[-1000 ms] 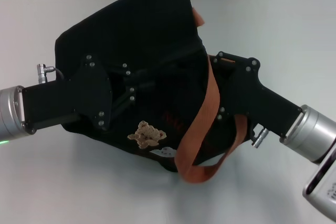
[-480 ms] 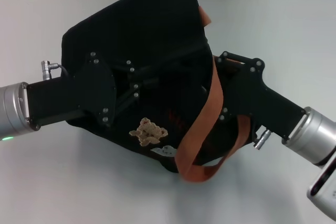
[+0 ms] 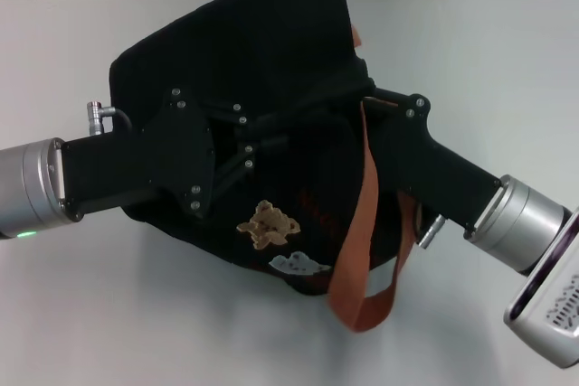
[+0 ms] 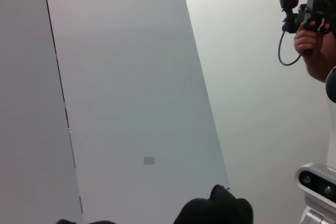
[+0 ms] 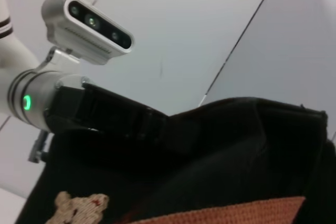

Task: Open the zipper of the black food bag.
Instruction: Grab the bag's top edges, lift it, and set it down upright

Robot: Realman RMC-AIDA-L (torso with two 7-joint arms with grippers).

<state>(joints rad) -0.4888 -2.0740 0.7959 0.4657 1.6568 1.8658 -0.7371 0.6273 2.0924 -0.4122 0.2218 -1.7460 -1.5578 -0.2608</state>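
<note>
The black food bag (image 3: 244, 51) lies tipped on the white table (image 3: 488, 61), its tan bear patch (image 3: 269, 225) and pale patch (image 3: 298, 265) facing me. An orange-brown handle (image 3: 362, 223) loops down its right side. My left gripper (image 3: 271, 142) reaches in from the left and sits against the bag's middle. From the right, my right gripper (image 3: 362, 101) presses into the bag's upper right part. Black on black, the zipper cannot be made out. The right wrist view shows the bag (image 5: 220, 150), a handle (image 5: 226, 211) and the left arm (image 5: 100, 111).
Bare white tabletop surrounds the bag, with a wall seam along the far edge. In the left wrist view a person's hand (image 4: 310, 35) holds a device at the edge, and a corner of the bag (image 4: 215, 211) shows.
The left gripper has moved slightly right and the right gripper has moved slightly left. The bag turned slightly and the handle loop swung lower and narrower.
</note>
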